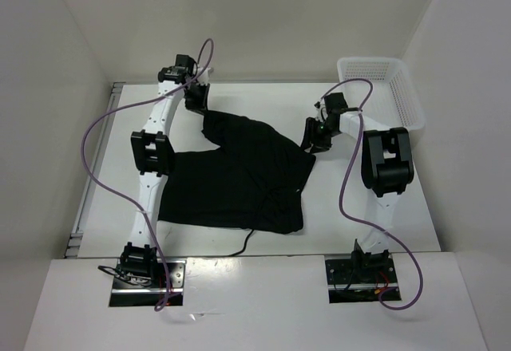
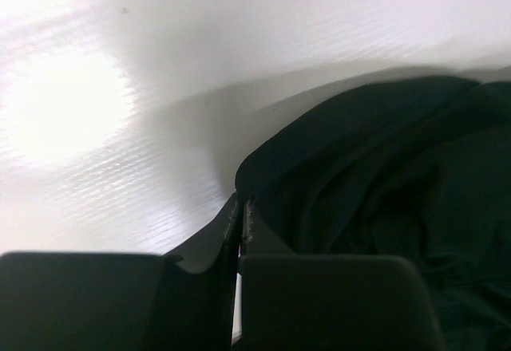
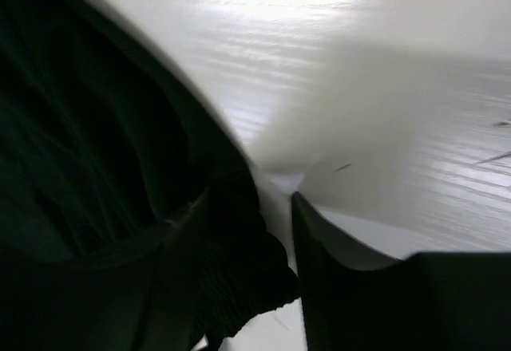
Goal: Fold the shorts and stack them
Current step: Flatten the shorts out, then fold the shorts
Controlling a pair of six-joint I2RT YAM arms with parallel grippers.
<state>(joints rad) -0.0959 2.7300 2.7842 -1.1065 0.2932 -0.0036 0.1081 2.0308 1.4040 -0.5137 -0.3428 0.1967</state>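
Note:
The black shorts [image 1: 239, 177] lie spread on the white table, with the thin drawstring [image 1: 242, 246] trailing off the front edge. My left gripper [image 1: 196, 100] is at the far left corner of the shorts. In the left wrist view it [image 2: 241, 201] is shut on the edge of the shorts [image 2: 383, 175], and a strip of cloth is pulled up to it. My right gripper [image 1: 313, 139] is at the right edge of the shorts. In the right wrist view it [image 3: 249, 199] is open, with a bunched edge of the shorts [image 3: 239, 271] lying between the fingers.
A white mesh basket [image 1: 385, 88] stands at the back right of the table. White walls close in the table at the back and on both sides. The table's front edge [image 1: 263, 255] runs just before the arm bases.

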